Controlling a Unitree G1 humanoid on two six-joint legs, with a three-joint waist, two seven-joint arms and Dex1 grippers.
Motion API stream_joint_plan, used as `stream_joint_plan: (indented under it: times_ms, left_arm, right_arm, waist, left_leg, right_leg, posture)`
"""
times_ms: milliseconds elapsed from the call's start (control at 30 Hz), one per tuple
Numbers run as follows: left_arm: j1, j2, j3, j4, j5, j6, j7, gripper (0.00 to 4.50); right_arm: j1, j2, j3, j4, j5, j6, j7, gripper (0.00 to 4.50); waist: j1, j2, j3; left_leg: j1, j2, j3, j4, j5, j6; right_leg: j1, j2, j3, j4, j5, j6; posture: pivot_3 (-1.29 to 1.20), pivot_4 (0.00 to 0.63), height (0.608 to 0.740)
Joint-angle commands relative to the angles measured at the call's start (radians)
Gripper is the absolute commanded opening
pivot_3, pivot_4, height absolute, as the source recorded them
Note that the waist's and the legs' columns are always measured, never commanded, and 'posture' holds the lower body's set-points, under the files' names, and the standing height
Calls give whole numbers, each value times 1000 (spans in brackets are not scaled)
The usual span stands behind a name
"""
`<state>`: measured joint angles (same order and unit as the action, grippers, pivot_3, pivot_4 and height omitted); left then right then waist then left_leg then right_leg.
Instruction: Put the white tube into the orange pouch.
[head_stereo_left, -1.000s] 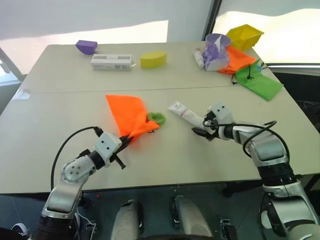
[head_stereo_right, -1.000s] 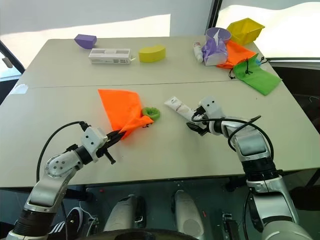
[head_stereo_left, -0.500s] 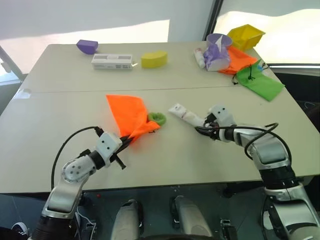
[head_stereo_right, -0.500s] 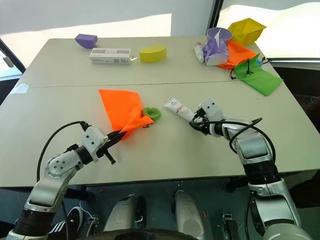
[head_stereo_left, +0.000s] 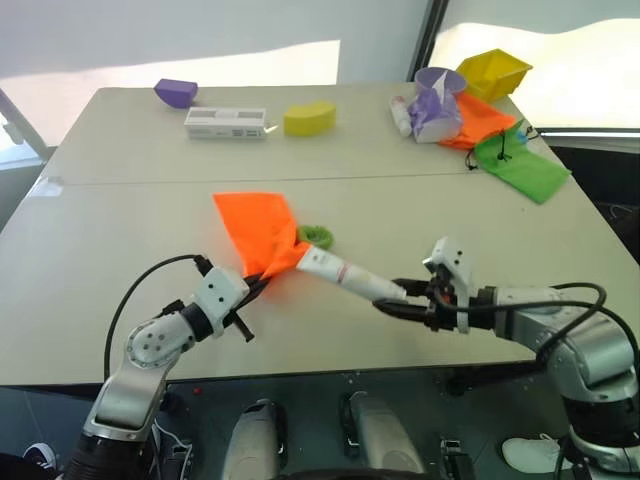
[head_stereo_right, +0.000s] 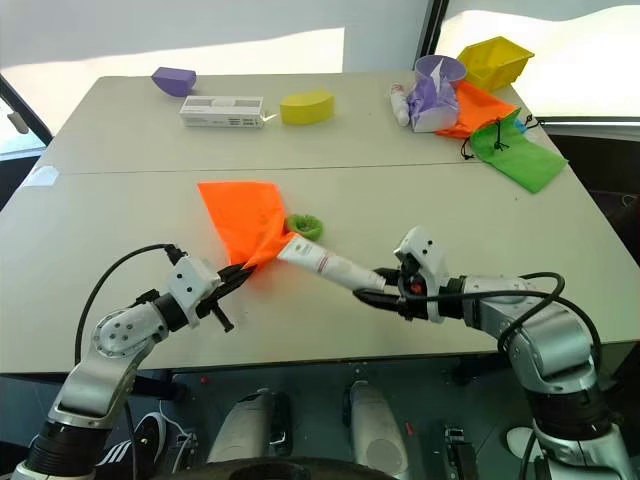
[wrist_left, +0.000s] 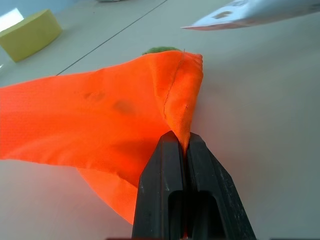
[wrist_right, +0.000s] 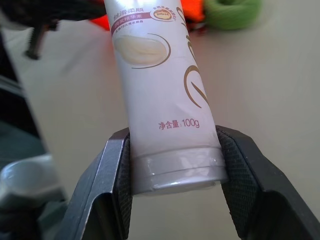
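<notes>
Evidently the left gripper (wrist_left: 182, 150) pinches the orange pouch (head_stereo_left: 258, 232) by its mouth edge to steady it on the table (head_stereo_left: 120, 230), while the right gripper (wrist_right: 172, 165), clamped on the white tube (head_stereo_left: 345, 272)'s capped end, aims its far end at that opening.

The white tube (head_stereo_left: 344, 272) lies right of the orange pouch (head_stereo_left: 256, 231) — its far end at the pouch's gathered corner.
</notes>
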<state>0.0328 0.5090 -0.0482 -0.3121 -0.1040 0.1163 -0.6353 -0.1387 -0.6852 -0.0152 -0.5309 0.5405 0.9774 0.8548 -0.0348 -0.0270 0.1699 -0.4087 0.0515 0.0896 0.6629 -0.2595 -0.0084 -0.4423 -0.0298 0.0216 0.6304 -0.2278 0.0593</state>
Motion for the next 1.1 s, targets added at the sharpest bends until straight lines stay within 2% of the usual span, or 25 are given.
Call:
stream_joint_plan:
  times_ms: [33,167,333,533,667,1000,1100]
  left_arm:
    - [-14,-1,11,-45,-18,7,4,0]
    - [-45,9,25,-88,-42,56,1,0]
    - [-43,38,31,-102,-43,70,-14,0]
    - [-33,48,33,-118,-51,84,-14,0]
    - [-20,42,35,-139,-78,147,-14,0]
    - [9,46,26,-127,-71,149,-23,0]
    - [11,48,35,-128,-70,141,-19,0]
  right_arm:
    - [5,46,120,-2,-66,-56,-73,1869]
    - [-26,103,231,68,-168,-146,-139,1869]
    - [-95,244,238,123,-163,-147,-220,1869]
    - [-117,269,254,156,-182,-158,-237,1869]
    - [-149,329,252,178,-172,-133,-277,1869]
    - [-223,462,281,267,-230,-134,-396,1869]
    - [-222,443,279,259,-231,-126,-381,1869]
  waist:
    - [-7,-1,0]
    - [-9,-1,0]
    - [-8,-1,0]
    - [-2,-1,0]
    - [-5,-1,0]
    - [-10,-1,0]
    - [-9,-1,0]
  left_leg:
    - [0,0,0,0,0,0]
    - [1,0,-1,0,0,0]
    - [1,0,-3,0,0,0]
    - [-2,0,-3,0,0,0]
    - [-2,-1,-2,0,0,0]
    - [-1,0,-3,0,0,0]
    - [-1,0,-3,0,0,0]
  right_leg:
    - [0,-1,0,0,1,-1]
    - [-1,-1,0,0,2,-2]
    - [-1,1,0,0,3,-6]
    - [-2,1,-1,-1,1,-2]
    - [-1,0,0,-1,1,-1]
    - [-2,0,0,0,1,-2]
    - [-2,0,0,0,1,-2]
  posture:
    - [0,150,740]
    - [0,150,740]
    - [0,150,740]
    - [0,150,740]
    - [0,150,740]
    - [0,150,740]
    - [0,150,740]
